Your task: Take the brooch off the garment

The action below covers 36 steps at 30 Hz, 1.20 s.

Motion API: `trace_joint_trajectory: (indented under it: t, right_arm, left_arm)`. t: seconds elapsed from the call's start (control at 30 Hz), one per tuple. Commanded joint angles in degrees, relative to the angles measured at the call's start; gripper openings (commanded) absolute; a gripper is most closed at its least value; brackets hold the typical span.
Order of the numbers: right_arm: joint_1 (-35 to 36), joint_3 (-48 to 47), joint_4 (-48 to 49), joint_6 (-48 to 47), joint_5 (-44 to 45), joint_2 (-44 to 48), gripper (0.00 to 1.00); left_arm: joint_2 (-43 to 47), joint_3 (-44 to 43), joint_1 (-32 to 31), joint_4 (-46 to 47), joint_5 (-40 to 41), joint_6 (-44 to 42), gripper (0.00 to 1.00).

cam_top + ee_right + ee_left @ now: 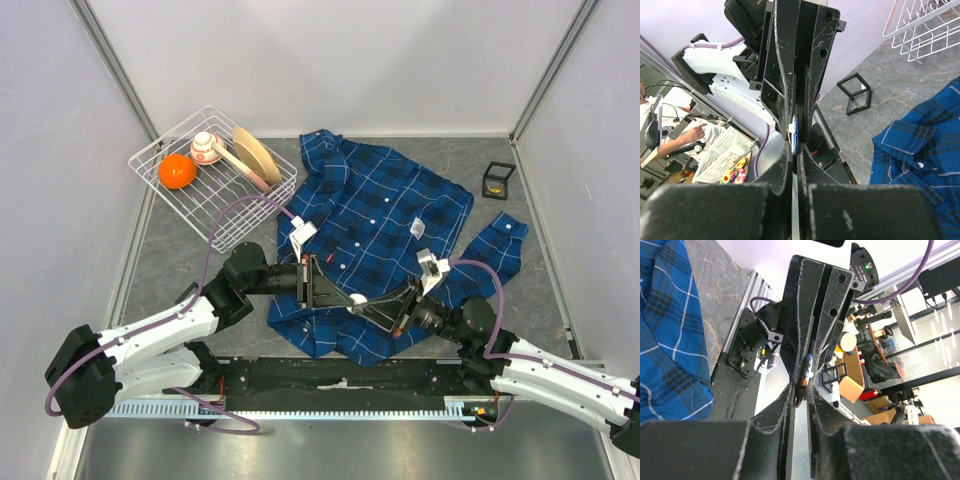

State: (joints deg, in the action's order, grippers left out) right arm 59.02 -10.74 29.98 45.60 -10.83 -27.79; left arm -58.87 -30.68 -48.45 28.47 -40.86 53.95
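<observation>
the left end effector point(799, 401) and the right end effector point(795, 150) meet tip to tip just above the near part of the shirt point(380, 210). each has its fingers drawn almost together, with only a thin slit between the pads. a small brooch point(806, 371), blue and white with a dark end, sits in that slit where the two sets of tips overlap. both appear to pinch it, the dark end dipping between the left one's pads and the rest lying along the right one's fingers. the brooch is off the cloth, held in the air between the two arms.

the shirt is blue plaid with thin white lines and white buttons. it lies spread and rumpled on the grey surface point(545, 275), collar toward the near edge, one sleeve reaching out to the right, its collar end under the two wrists.

at the far left stands a white wire rack point(215, 226) holding an orange point(177, 171) and some plates point(256, 155). a small black frame point(498, 180) sits near the far right corner, well apart from the shirt.
</observation>
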Motion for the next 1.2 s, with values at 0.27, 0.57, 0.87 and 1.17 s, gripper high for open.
trace_joint_trajectory:
  t: [0.27, 0.57, 0.87, 1.17]
  right_arm:
    - [0.3, -1.2, -2.3, 5.0, 9.7, 1.2, 0.00]
    - [0.1, 3.5, 0.3, 12.8, 15.0, 1.6, 0.01]
    - [0.2, 1.5, -3.8, 16.1, 17.7, 0.8, 0.06]
    - [0.2, 0.8, -3.6, 19.3, 17.7, -2.4, 0.08]
  left_arm:
    - [2.2, 0.2, 0.1, 3.4, -0.6, -1.7, 0.02]
    - [5.2, 0.7, -0.2, 1.3, 2.4, -5.6, 0.02]
    - [6.9, 0.3, -1.0, -1.6, 4.2, -10.1, 0.02]
    - [8.4, -1.2, -3.3, -4.4, 6.1, -16.1, 0.02]
